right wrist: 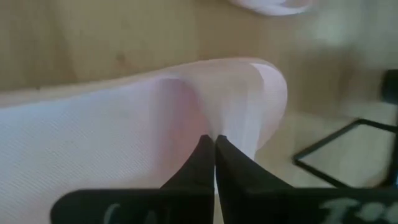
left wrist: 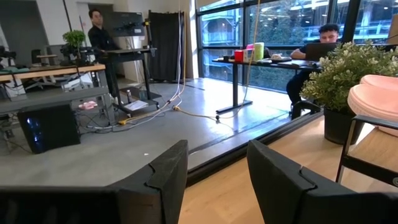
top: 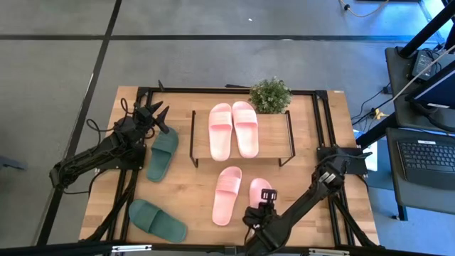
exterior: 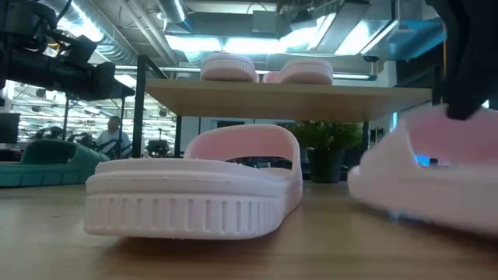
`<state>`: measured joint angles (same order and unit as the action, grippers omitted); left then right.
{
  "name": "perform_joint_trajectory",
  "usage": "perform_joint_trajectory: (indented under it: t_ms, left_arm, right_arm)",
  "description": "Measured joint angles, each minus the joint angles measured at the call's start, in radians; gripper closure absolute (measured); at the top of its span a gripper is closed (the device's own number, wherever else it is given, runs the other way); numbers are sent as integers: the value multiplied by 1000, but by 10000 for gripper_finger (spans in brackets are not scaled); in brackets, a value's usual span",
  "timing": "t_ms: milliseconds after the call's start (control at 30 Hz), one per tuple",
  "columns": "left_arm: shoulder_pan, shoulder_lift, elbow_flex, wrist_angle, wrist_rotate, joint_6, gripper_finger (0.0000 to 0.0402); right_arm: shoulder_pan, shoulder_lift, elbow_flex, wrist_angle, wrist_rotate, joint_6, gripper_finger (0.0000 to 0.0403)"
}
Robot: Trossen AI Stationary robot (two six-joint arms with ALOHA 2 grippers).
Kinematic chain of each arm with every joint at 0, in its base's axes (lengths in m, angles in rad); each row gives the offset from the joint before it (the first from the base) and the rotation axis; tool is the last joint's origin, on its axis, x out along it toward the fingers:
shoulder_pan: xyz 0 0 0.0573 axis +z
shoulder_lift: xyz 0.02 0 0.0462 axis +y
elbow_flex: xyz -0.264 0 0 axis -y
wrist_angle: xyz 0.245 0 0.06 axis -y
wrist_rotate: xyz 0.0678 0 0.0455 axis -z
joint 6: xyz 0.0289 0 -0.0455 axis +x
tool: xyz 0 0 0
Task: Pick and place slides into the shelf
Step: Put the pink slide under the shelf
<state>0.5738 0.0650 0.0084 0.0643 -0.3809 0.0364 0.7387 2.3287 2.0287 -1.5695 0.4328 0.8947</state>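
- A potted plant [top: 270, 94] is sitting at the far edge of the wooden table [top: 185, 192].
- A laptop [top: 426, 158] is lying on a stand right of the table.
- People [left wrist: 99, 37] are working beyond it.

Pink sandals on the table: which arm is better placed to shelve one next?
Probably the right: its pincer already holds the nearer pink sandal. The left pincer hangs open, off by a green sandal.
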Motion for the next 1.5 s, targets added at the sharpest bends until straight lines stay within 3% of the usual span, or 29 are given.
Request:
perform_joint_trajectory:
  t_ms: [267, 367, 833, 1100, 1500]
  left_arm:
    - [0, 0, 0, -3, 0, 0, 243]
    - [0, 0, 0, -3, 0, 0, 243]
    - [0, 0, 0, -3, 0, 0, 243]
    - [0, 0, 0, -3, 0, 0, 243]
    - [0, 0, 0, -3, 0, 1, 243]
  right_arm:
    - [0, -113, -212, -1, 22, -5, 402]
    - [0, -134, -280, -3, 76, 11, 402]
    - [-7, -138, -452, -2, 214, 43, 402]
    - [-7, -138, -497, -1, 262, 76, 393]
    - [-10, -138, -454, -1, 271, 66, 377]
